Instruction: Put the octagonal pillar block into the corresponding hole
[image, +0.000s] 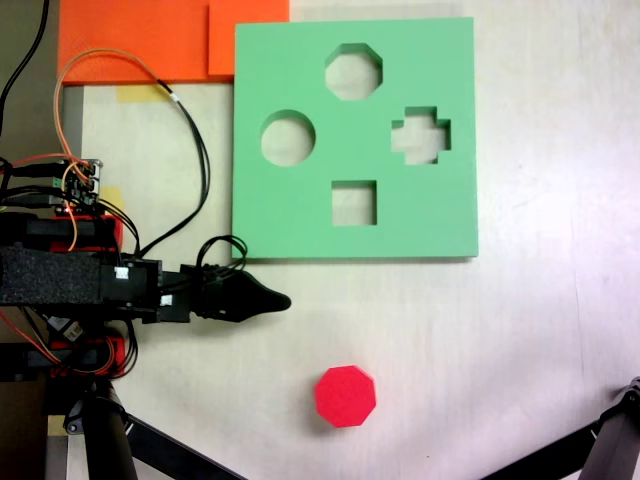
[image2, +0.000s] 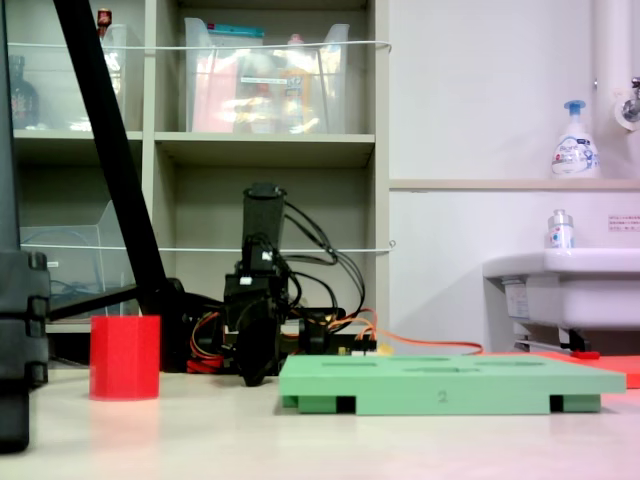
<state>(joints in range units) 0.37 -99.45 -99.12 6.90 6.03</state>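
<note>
The red octagonal pillar block (image: 346, 395) stands upright on the white table, near the bottom of the first exterior view; it shows at the second exterior view's left (image2: 125, 357). The green foam board (image: 300, 230) lies flat at top centre, and its eight-sided hole (image: 353, 71) is the uppermost cutout. My black gripper (image: 280, 299) points toward the first exterior view's right, shut and holding nothing, just below the board's lower left corner and up-left of the block. In the second exterior view the gripper (image2: 255, 375) hangs low just left of the board (image2: 450, 385).
The board also has a round hole (image: 288, 138), a cross hole (image: 420, 135) and a square hole (image: 353, 203). Orange sheets (image: 150, 38) lie at top left. Black tripod legs (image: 150, 445) cross the lower corners. Wires (image: 190, 150) loop near the arm's base.
</note>
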